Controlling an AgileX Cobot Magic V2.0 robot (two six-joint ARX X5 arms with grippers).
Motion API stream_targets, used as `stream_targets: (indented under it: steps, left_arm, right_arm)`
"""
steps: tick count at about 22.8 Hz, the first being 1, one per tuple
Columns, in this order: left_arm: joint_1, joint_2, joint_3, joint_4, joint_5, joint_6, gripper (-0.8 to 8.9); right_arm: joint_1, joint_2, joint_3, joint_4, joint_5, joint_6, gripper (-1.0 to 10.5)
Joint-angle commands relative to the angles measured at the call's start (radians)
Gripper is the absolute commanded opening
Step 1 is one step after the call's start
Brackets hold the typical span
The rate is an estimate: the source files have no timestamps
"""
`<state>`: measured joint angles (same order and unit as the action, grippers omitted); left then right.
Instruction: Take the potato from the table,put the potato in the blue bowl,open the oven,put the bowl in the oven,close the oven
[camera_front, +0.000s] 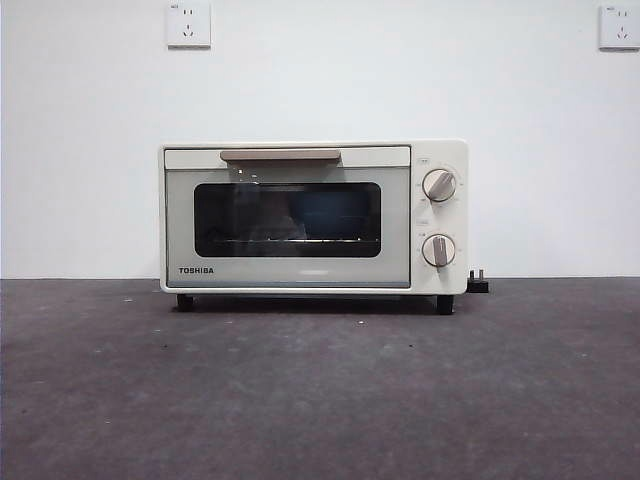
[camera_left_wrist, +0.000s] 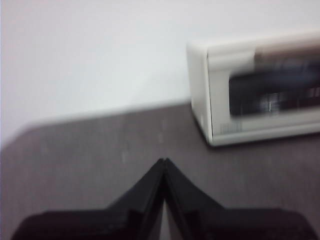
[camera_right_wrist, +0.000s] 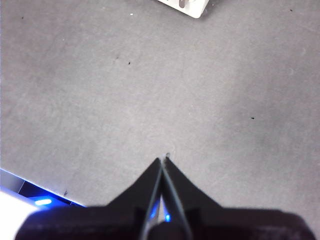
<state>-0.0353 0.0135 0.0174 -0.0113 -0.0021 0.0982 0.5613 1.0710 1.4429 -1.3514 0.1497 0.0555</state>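
White wall filled the upper half of the front view, with 2 sockets (camera_front: 188, 23) at its top corners, and the dark grey table (camera_front: 320, 400) ran across the lower half. Your oven (camera_front: 313, 216) stood in the middle of the frame, door shut, beige handle (camera_front: 280, 155) along its top edge and 2 knobs (camera_front: 439, 185) at its right. Behind the dark window a bluish shape showed at centre right, which may have been the blue bowl; you could not confirm it through the glass. No potato was visible anywhere, and a black plug (camera_front: 478, 283) lay at the oven's lower right corner.

Your left gripper (camera_left_wrist: 164, 161) hung over bare table with its jaws pressed together and empty, the oven in the upper right of its blurred picture. Your right gripper (camera_right_wrist: 163, 160) was likewise closed on nothing, the oven's corner just at the top edge of its frame.

Judging by the shut door, the task looked finished or nearly so; nothing blocked either arm.
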Motion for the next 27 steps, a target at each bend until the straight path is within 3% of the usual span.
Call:
stream_targets:
  steps: [1,14,17,18,19,23,25,27]
  left_arm:
    - [0.005,-0.010,-0.010,-0.103,-0.028,-0.049,-0.04]
    - [0.006,0.022,-0.010,-0.151,-0.024,-0.053,-0.04]
    - [0.006,0.035,-0.010,-0.151,-0.024,-0.053,-0.04]
    - [0.006,0.039,-0.010,-0.152,-0.024,-0.053,-0.04]
    - [0.006,0.043,-0.010,-0.152,-0.024,-0.053,-0.04]
    - [0.006,0.053,-0.010,-0.152,-0.024,-0.053,-0.04]
    - [0.006,0.055,-0.010,-0.152,-0.024,-0.053,-0.04]
    - [0.006,0.055,-0.010,-0.152,-0.024,-0.053,-0.04]
  right_arm:
    - [0.000,0.000,-0.008,-0.003,0.000,-0.006,0.0]
    - [0.002,0.000,-0.008,-0.002,-0.001,-0.006,0.0]
    - [-0.027,-0.058,-0.008,0.023,0.046,-0.018,0.0]
    - [-0.052,-0.098,-0.011,0.076,0.076,-0.127,0.0]
    - [-0.084,-0.142,-0.024,0.153,0.064,-0.147,0.0]
    - [-0.264,-0.388,-0.300,0.742,0.054,-0.090,0.0]
    - [-0.333,-0.502,-0.513,1.009,0.090,-0.119,0.0]
    - [-0.386,-0.623,-0.748,1.212,0.072,-0.138,0.0]
